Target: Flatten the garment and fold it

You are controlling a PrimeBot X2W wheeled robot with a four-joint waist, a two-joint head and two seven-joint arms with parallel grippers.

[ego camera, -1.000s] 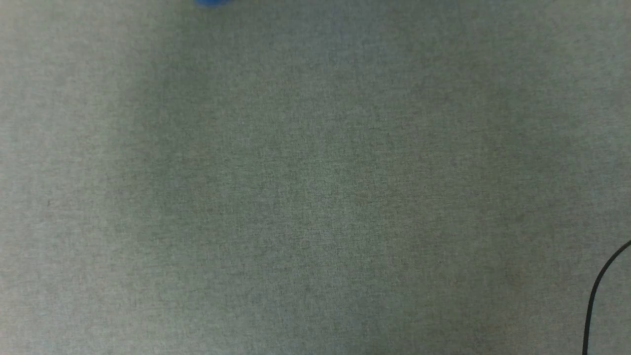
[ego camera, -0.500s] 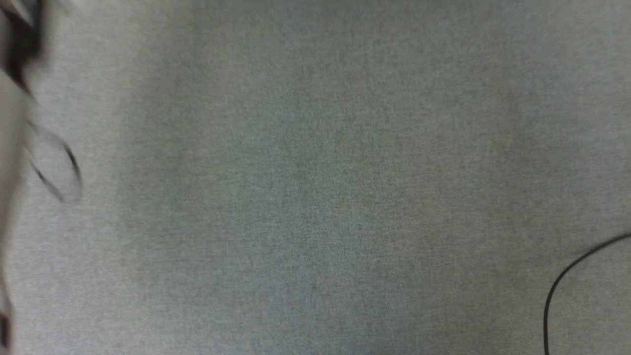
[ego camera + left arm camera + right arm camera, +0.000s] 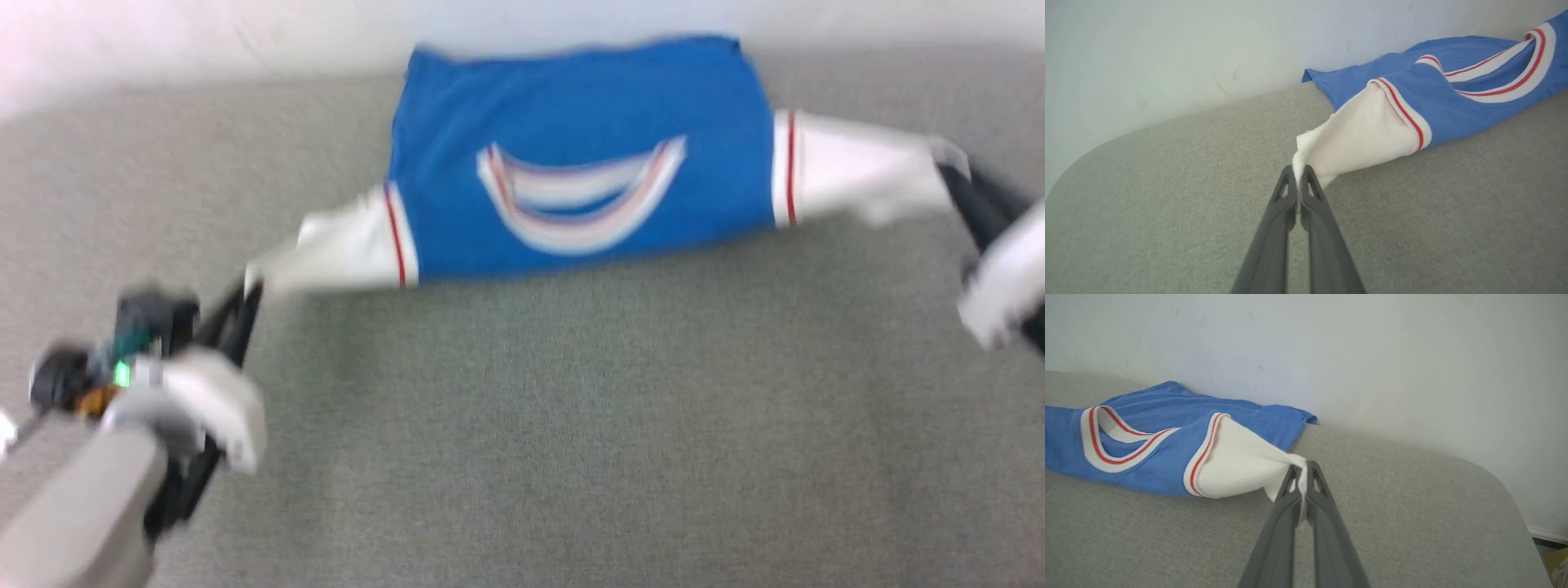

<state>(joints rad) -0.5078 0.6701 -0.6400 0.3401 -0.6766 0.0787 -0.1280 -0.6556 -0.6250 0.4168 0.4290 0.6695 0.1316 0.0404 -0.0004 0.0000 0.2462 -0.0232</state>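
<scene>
Garment, spread along the far edge of the worktop; outstretched left gripper and right gripper each clamp one white sleeve tip.

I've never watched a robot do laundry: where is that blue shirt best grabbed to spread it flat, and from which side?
Take the garment by the tips of its white sleeves, each from its own outer side, low over the grey surface. They stick out beyond the blue body, so pulling outward spreads it. The left gripper and right gripper are shut there.
</scene>
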